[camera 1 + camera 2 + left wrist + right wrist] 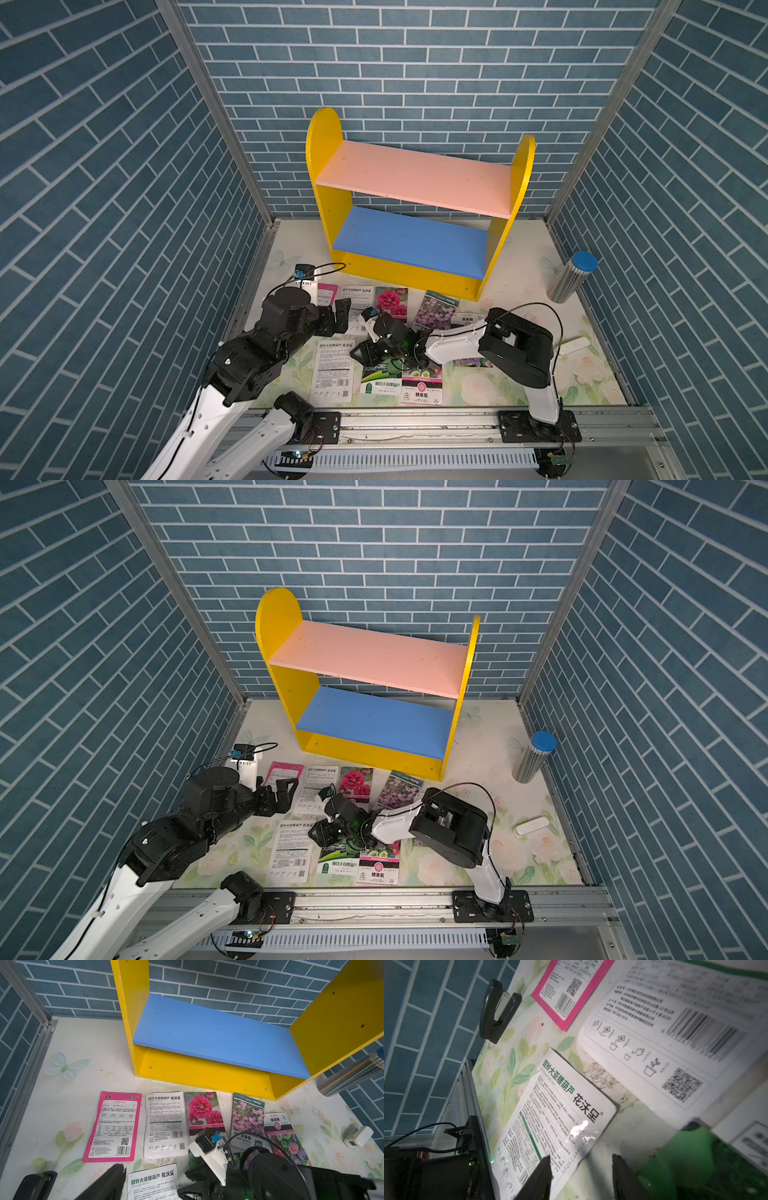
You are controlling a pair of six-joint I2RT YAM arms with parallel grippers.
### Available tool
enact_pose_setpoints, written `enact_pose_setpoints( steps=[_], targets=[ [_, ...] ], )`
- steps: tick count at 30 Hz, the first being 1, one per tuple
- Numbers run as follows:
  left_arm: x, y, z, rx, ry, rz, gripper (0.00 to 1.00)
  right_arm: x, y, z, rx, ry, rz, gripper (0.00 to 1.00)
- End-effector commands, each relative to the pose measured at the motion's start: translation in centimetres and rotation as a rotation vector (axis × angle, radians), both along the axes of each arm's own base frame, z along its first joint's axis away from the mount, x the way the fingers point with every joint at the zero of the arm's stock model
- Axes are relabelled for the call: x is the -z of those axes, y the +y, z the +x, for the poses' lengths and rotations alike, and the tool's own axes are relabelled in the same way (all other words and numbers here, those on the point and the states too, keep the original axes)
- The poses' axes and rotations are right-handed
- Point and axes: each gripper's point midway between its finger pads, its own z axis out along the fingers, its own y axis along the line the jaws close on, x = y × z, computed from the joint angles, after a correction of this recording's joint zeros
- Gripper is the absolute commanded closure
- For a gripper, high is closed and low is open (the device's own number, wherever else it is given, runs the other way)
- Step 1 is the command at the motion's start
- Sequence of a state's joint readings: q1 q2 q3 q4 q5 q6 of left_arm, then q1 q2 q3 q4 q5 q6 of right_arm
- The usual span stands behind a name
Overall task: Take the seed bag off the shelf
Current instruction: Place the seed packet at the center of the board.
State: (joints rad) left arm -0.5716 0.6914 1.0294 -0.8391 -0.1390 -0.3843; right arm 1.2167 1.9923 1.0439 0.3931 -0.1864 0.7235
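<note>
seed bags [390,301] flat beside shelf [407,276] front edge | right gripper [581,1157] parted

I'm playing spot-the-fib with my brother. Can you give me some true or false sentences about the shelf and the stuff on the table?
1. Several seed bags lie flat on the table in front of the shelf. True.
2. A bag lies on the pink upper board. False: that board is bare.
3. The silver can with the blue lid stands on the blue lower board. False: it stands on the table, off to the shelf's side.
4. The left gripper is open. True.
</note>
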Motion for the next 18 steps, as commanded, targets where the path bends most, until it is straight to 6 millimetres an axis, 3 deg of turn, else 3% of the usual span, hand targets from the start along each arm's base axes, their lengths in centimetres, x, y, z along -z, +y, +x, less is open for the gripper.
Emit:
enact_pose_setpoints(
  steps=[1,5,10,18],
  targets=[
    [-0.1,0.2,0.5,-0.019,-0.019,0.006,0.00,-2.8,-0.7,0.3,-0.019,-0.102,0.024,0.45],
    [-0.7,-0.1,0.8,-0.019,-0.044,-0.025,0.00,-6.8,-0.5,-0.9,-0.109,-0.163,0.136,0.27],
    [-1.2,-0.2,1.3,-0.035,-0.082,-0.060,0.00,-10.7,-2.2,-1.5,-0.144,-0.255,0.184,0.02],
    [-1.7,0.5,2.5,-0.104,-0.148,-0.058,0.00,-13.0,-7.3,0.3,-0.074,-0.416,0.097,0.00]
  ],
)
